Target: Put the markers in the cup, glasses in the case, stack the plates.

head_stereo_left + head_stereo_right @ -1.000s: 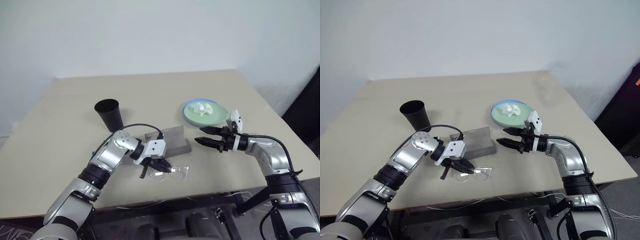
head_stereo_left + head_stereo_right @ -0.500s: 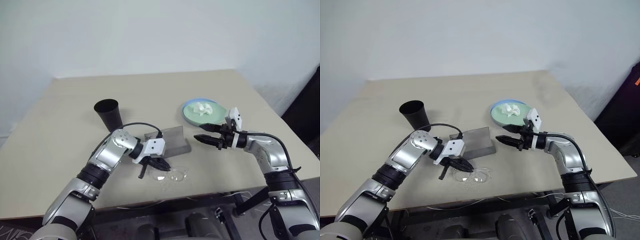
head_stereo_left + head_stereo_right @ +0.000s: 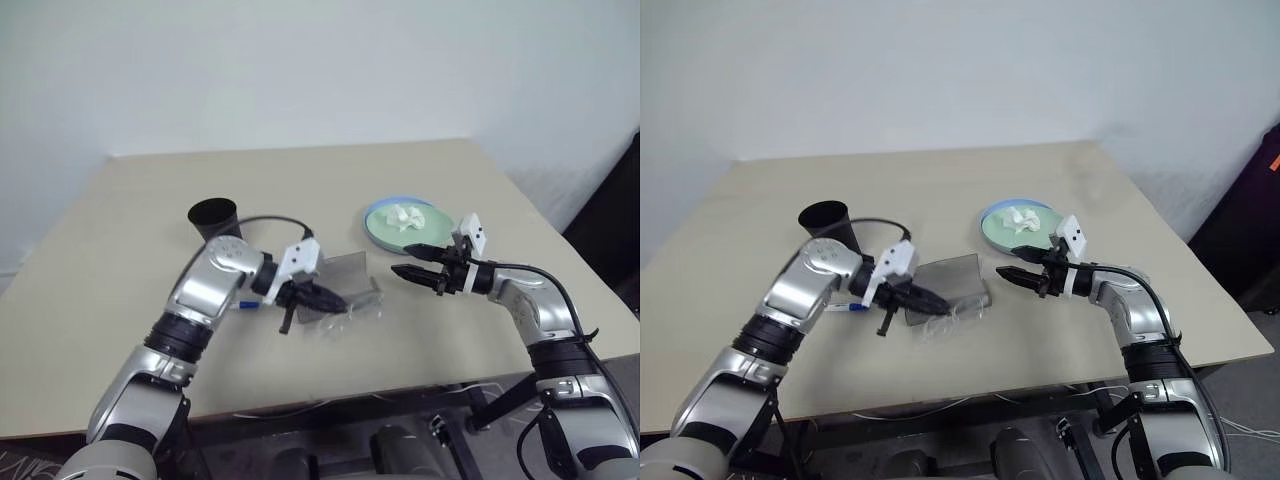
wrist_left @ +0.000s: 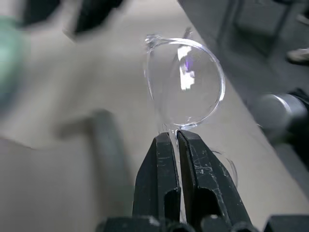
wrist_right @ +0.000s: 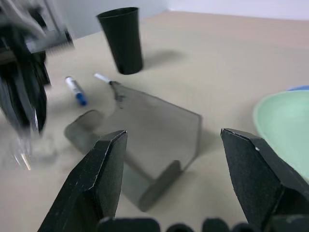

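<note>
My left gripper [image 3: 333, 298] is shut on the clear glasses [image 3: 348, 312] and holds them just above the table, at the near side of the grey case [image 3: 352, 272]. In the left wrist view the fingers [image 4: 161, 159] pinch the frame beside one lens [image 4: 186, 82]. The case [image 5: 159, 130] stands open with its lid raised. My right gripper [image 3: 403, 261] hangs open to the right of the case. A blue-capped marker [image 3: 245, 305] lies under my left forearm, and a second marker's white end [image 5: 102, 78] shows behind the case. The black cup [image 3: 212, 220] stands upright at the back left.
The mint green plate [image 3: 392, 236] lies on the light blue plate [image 5: 299, 88] at the back right, with a crumpled white tissue [image 3: 405, 216] on top. The table's front edge [image 3: 330, 395] runs close below both grippers.
The left gripper closed on the glasses and raised them from the table toward the case, which uncovered the blue-capped marker. The right gripper stayed about where it was.
</note>
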### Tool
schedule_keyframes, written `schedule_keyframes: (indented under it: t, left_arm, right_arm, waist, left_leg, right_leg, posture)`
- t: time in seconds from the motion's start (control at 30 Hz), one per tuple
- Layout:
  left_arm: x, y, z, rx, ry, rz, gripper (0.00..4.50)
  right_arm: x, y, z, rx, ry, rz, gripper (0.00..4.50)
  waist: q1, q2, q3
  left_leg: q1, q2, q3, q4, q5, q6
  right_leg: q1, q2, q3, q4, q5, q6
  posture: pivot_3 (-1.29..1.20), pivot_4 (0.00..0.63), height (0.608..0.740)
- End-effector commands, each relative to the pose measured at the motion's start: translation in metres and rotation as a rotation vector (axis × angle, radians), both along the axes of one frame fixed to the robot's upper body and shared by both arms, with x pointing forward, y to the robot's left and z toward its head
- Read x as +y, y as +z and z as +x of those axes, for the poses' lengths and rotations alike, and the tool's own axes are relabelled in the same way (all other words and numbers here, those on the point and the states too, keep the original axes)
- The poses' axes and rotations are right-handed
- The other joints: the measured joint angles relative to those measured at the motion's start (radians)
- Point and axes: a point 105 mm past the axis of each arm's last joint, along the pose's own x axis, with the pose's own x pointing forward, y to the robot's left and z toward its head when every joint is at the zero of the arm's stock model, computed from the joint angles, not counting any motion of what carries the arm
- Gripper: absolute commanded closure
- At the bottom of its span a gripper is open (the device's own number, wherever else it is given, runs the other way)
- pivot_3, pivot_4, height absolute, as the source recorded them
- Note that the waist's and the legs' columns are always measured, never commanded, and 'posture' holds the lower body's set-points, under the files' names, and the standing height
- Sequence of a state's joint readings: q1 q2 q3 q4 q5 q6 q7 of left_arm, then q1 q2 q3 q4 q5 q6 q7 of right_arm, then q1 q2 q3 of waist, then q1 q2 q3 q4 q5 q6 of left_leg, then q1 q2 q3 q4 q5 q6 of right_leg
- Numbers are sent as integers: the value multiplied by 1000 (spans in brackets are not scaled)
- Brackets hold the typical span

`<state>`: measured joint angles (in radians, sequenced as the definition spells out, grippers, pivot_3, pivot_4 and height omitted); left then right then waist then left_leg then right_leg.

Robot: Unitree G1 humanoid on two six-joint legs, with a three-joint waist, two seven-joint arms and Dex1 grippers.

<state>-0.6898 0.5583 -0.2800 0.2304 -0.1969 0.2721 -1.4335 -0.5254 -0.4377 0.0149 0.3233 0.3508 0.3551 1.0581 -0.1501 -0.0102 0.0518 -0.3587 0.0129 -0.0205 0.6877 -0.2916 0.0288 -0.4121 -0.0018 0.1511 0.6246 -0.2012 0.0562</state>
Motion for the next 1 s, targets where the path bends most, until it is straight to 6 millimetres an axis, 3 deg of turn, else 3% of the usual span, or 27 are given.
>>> schedule_keyframes:
  t: [0.03,0.23,0.4,0.67,1.0]
  left_arm:
    - [9,21,18,-124,71,-15,4484]
    - [23,13,51,-277,211,111,4484]
    - [18,-1,67,-347,250,181,4484]
    - [-4,-17,67,-332,205,193,4484]
    - [-11,-38,55,-307,112,280,4484]
  right_arm:
    - [-2,19,8,-77,-18,8,1137]
    - [-1,18,10,-80,-23,10,1137]
    - [0,18,11,-83,-28,15,1137]
    - [-1,16,10,-84,-42,21,1137]
    - [-1,15,10,-86,-58,27,1137]
  waist:
    - [0,0,0]
    - [1,0,0]
    - [1,0,0]
    - [1,0,0]
    - [1,0,0]
  left_leg:
    - [0,0,0,0,0,0]
    - [0,0,0,0,0,0]
    - [-1,-1,0,0,0,0]
    - [-1,-1,0,0,0,0]
    - [-1,-1,0,0,0,0]
  right_leg:
    - [0,0,0,0,0,0]
    - [0,0,0,0,0,0]
    - [0,0,0,0,0,0]
    - [0,0,0,0,0,0]
    - [0,0,0,0,0,0]
  posture:
    - [0,0,740]
    - [0,0,740]
    - [0,0,740]
    - [0,0,740]
    - [0,0,740]
